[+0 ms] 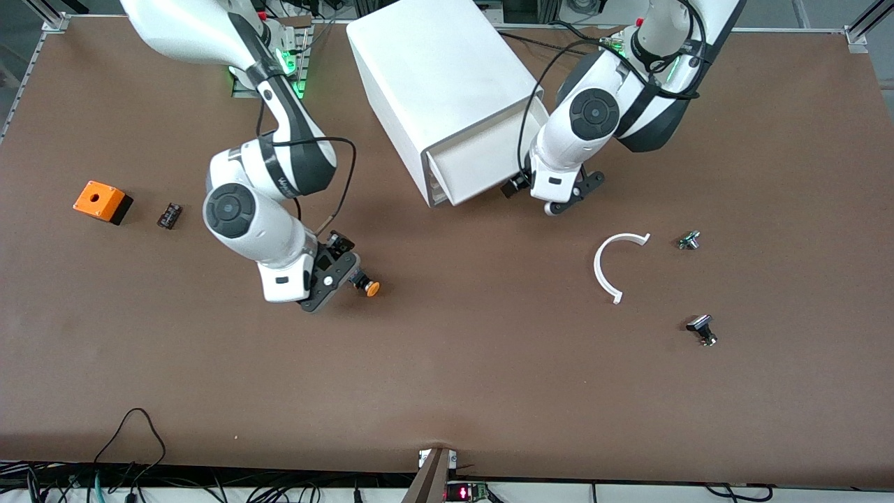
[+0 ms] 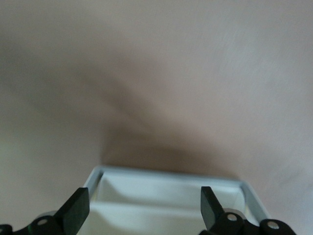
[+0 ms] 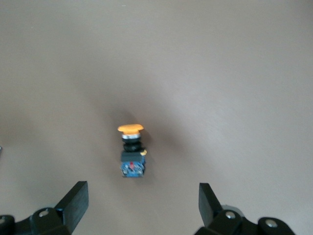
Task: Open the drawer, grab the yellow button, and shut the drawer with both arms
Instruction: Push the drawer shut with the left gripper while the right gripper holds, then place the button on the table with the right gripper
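Observation:
The white cabinet (image 1: 433, 70) stands at the table's far middle. Its top drawer (image 1: 482, 164) is pulled out and looks empty. My left gripper (image 1: 559, 199) is open, at the drawer's front corner toward the left arm's end. In the left wrist view the drawer's front rim (image 2: 171, 171) lies ahead of its fingers. The button (image 1: 367, 285), orange cap and dark body, lies on its side on the table. My right gripper (image 1: 341, 276) is open and empty well above the table beside it. In the right wrist view the button (image 3: 132, 152) lies ahead of the open gripper (image 3: 142, 200).
An orange cube with a hole (image 1: 102, 201) and a small black part (image 1: 169, 215) lie toward the right arm's end. A white curved strip (image 1: 618, 265) and two small metallic parts (image 1: 689, 240) (image 1: 702, 328) lie toward the left arm's end.

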You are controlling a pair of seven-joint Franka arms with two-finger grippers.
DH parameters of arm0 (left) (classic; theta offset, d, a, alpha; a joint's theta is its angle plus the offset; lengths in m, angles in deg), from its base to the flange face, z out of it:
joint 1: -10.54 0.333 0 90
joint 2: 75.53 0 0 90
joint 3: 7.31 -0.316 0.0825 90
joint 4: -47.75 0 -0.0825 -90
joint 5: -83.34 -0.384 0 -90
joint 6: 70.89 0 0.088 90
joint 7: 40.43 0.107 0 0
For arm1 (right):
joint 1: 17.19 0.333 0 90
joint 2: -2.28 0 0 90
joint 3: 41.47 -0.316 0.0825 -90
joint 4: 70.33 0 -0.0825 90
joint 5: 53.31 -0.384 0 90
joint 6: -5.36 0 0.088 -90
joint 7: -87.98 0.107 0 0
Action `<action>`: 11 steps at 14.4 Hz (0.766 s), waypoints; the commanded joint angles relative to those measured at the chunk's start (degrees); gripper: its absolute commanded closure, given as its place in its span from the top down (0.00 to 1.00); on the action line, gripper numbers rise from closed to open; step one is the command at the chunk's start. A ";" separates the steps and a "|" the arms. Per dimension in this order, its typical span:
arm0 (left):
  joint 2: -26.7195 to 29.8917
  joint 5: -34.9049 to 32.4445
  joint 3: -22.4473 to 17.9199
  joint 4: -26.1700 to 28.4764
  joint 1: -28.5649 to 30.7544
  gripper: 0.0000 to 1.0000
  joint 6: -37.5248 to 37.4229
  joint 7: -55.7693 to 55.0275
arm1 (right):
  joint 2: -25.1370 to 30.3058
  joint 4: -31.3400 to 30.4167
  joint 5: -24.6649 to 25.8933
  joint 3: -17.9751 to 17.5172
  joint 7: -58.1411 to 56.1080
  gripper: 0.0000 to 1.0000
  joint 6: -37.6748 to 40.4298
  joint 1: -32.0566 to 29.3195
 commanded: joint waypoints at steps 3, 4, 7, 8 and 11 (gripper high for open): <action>3.34 5.49 4.68 2.41 0.54 1.00 -6.24 -0.91 | 2.81 -0.15 0.81 1.42 16.43 1.00 5.86 -0.80; 3.26 6.89 5.56 2.93 0.54 1.00 -6.94 -0.91 | 3.34 -0.23 2.29 1.86 20.57 1.00 7.00 -0.80; 3.26 12.08 7.49 4.78 0.54 1.00 -6.86 -0.38 | 4.30 -0.41 3.71 4.22 30.61 1.00 12.26 -0.80; 3.17 12.18 7.76 4.87 0.45 1.00 -6.77 -0.38 | 5.26 -0.24 6.06 5.37 30.71 1.00 14.11 -0.80; 2.99 12.27 7.68 4.78 0.80 1.00 -6.42 -0.03 | 7.99 0.38 13.54 7.22 30.71 1.00 17.03 -1.41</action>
